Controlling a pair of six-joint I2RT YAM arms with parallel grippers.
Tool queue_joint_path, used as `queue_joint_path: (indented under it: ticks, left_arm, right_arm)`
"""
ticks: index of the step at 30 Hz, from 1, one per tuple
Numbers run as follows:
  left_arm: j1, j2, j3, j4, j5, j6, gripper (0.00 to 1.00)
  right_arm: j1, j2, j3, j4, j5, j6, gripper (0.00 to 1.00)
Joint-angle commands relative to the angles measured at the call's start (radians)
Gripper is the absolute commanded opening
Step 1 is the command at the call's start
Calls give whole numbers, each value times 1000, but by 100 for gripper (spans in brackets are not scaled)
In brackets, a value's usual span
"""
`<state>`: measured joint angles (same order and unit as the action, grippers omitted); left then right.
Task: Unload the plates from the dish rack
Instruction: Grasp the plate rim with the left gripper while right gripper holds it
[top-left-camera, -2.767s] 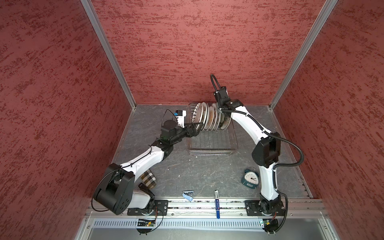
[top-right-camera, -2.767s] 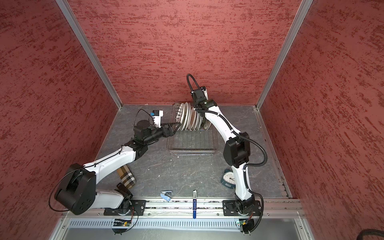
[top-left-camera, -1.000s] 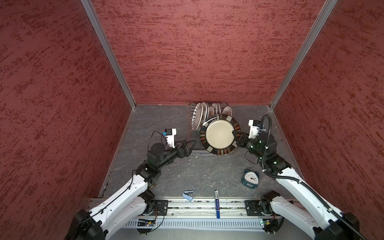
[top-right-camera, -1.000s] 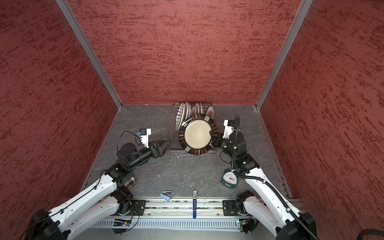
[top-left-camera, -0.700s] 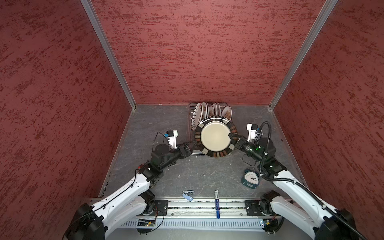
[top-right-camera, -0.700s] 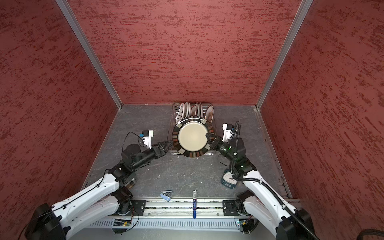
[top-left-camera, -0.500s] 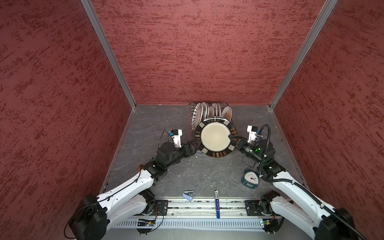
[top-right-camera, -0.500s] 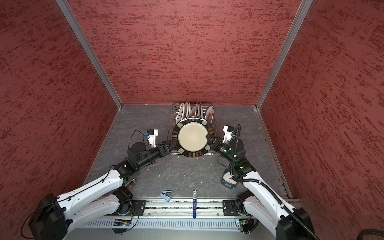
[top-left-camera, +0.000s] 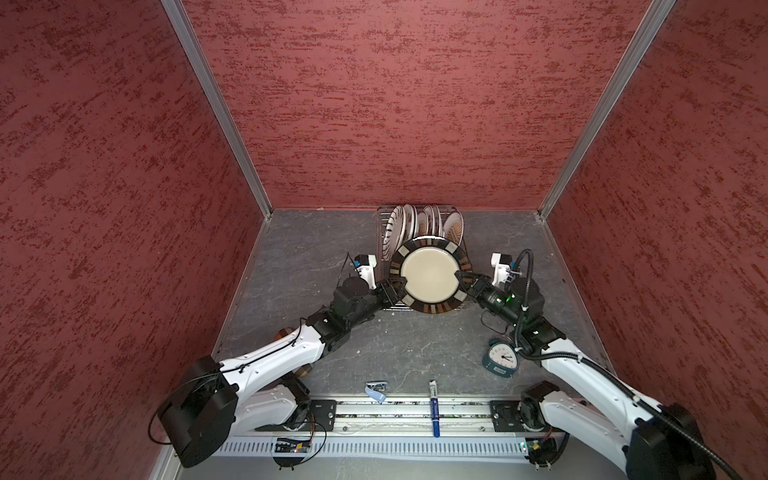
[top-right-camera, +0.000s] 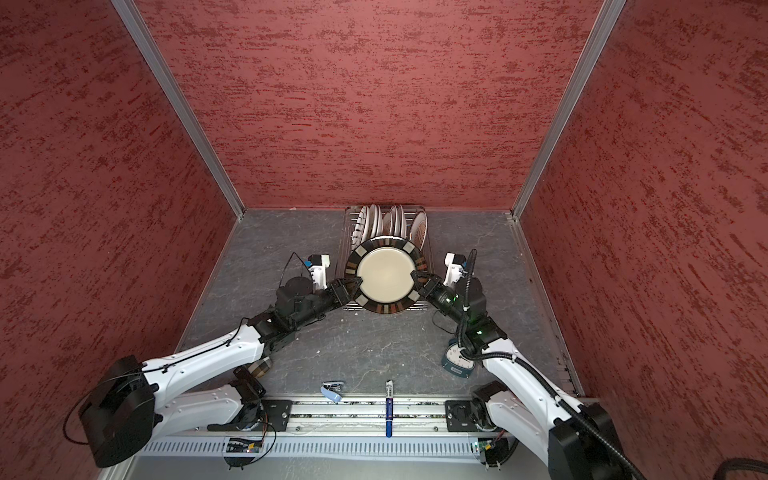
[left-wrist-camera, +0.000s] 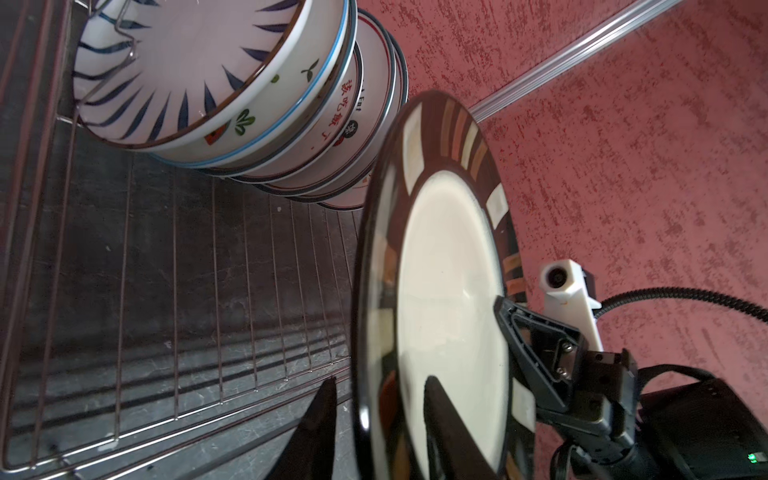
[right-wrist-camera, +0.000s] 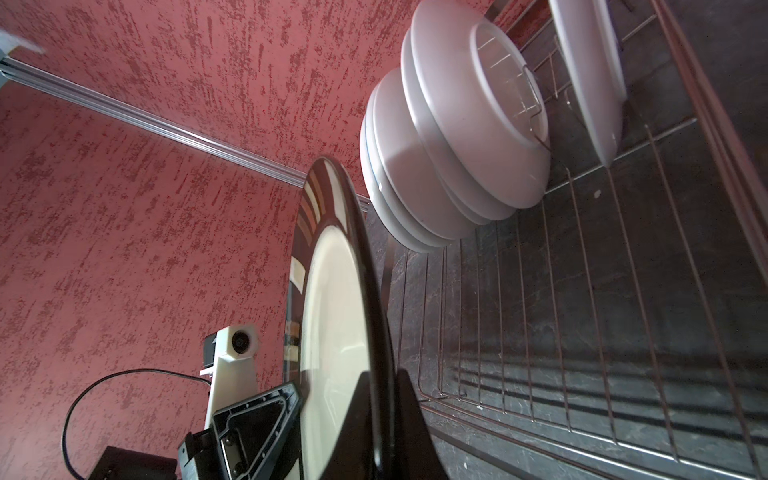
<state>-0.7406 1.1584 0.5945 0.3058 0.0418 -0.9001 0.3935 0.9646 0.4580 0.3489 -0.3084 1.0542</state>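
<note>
While right gripper pinches dark-rimmed plate edge, left gripper straddles opposite edge, grip unclear; open table in front.

One plate out, the rest racked.
We see the dark-rimmed plate, cream-centred, raised over the near end of the dish rack; the other plates stand on edge at its far end.
</note>
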Motion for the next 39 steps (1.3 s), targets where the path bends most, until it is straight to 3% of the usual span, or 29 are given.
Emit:
queue_joint_path:
  ticks: [1,8,15,19,26,30,36,39]
  left_arm:
    - [-3,0,-3,5,-17,-4,29]
    - [-2,5,-9,43,15,-28,12]
    - [-2,46,0,98,70,-48,10]
    - [2,55,0,116,85,-59,0]
    - [38,5,-43,164,96,-132,0]
    - [71,-23,-69,222,117,-178,0]
    - [159,-34,-97,261,215,-241,0]
    - [203,-47,-102,265,249,-253,0]
  right_arm:
    - [-4,-4,18,219,13,24,0]
    - [-4,15,-8,263,0,27,0]
    - [-4,21,-22,270,-2,12,0]
    - [-5,33,-33,285,-6,8,3]
    - [-5,53,-58,345,-25,-2,27]
    - [-4,73,-59,371,-50,-20,46]
    - [-4,118,-56,422,-103,-58,89]
    - [-4,126,-42,398,-106,-86,99]
